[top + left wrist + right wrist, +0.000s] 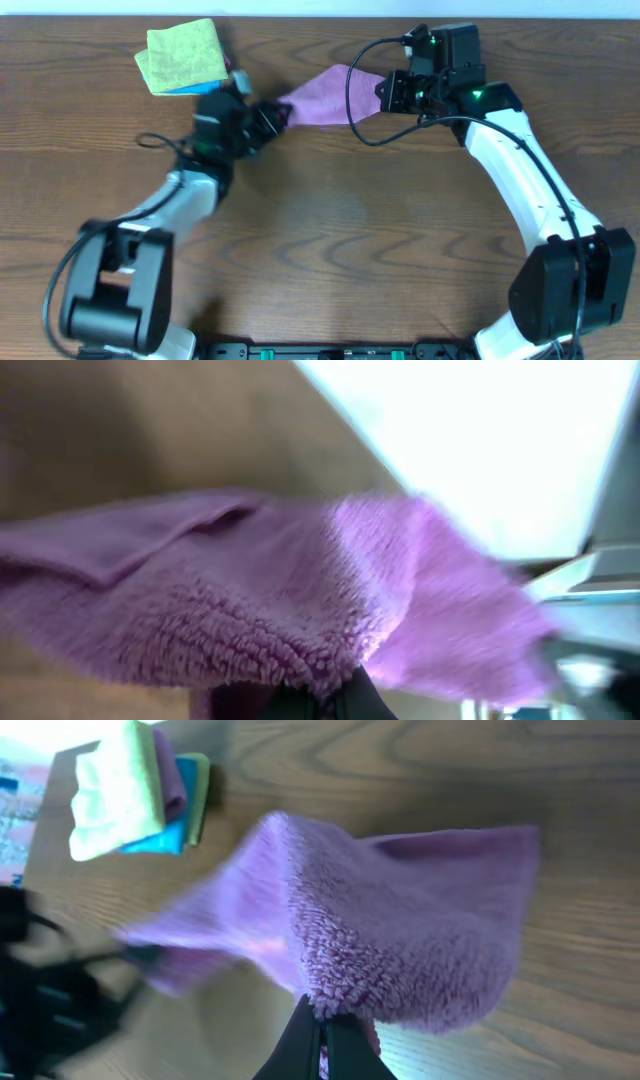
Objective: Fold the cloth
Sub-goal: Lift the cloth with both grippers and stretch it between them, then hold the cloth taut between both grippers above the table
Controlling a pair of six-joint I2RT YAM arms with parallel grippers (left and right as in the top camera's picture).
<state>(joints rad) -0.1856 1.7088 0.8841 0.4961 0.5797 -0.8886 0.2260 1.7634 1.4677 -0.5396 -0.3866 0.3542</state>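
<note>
Currently the small lilac terry cloth [322, 97] spans the gap between the two sets of jaws, over the far part of the brown wood-grain table [330, 230]. Left gripper [272, 118]: overhead, the lilac terry cloth narrows to a point that runs straight into the jaws, so they read as closed down on that corner. From the left wrist camera the cloth [260, 600] lies across and above the dark fingertips [300, 705], looped pile side towards the lens; the pile hides the jaw gap itself. Right gripper [385, 95]: in its wrist view the two dark fingers [295, 1055] meet with almost no gap, pinching the lower edge of the cloth [400, 930]. From that pinch the fabric rises and fans out, with one flap folded back to show the smoother side. Whether any edge touches the wood I cannot tell. The far end, towards the left jaws, is blurred. Beyond the left jaws, on the side away from the right gripper, sits a stack of folded cloths: a yellow-green folded cloth [183, 55] on top and a blue folded cloth [185, 90] showing under its near edge. The stack lies just beside the left gripper and well apart from the right one.
</note>
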